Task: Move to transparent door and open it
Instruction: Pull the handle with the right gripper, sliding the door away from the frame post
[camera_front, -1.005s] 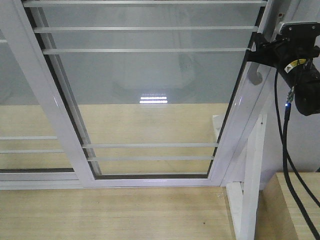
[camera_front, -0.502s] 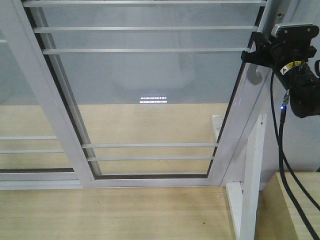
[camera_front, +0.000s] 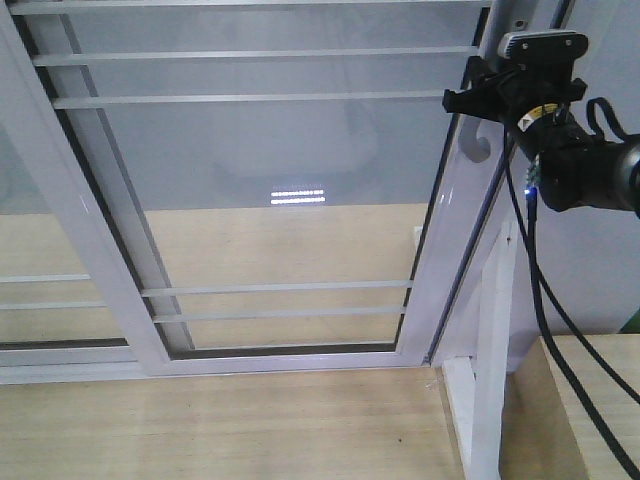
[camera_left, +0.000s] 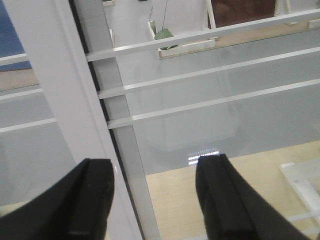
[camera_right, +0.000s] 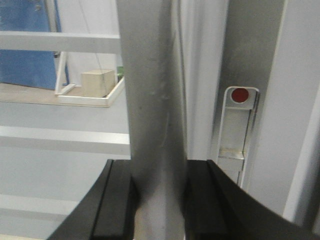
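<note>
Right gripper (camera_right: 156, 200) is pinched on the curved grey handle (camera_right: 150, 90) at the right edge of the transparent door (camera_front: 280, 150), so you pull leftward, level and slow in the panel's own plane, lest the pads slip along smooth metal.

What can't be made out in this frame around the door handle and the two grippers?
Front view: the right gripper covers the handle above its curled end; the top of the transparent door is cut off by the upper edge.
Right wrist view: both handle ends lie outside the picture.
Left wrist view: only fingertips of the left gripper show; the lower edge cuts off the rest.
</note>
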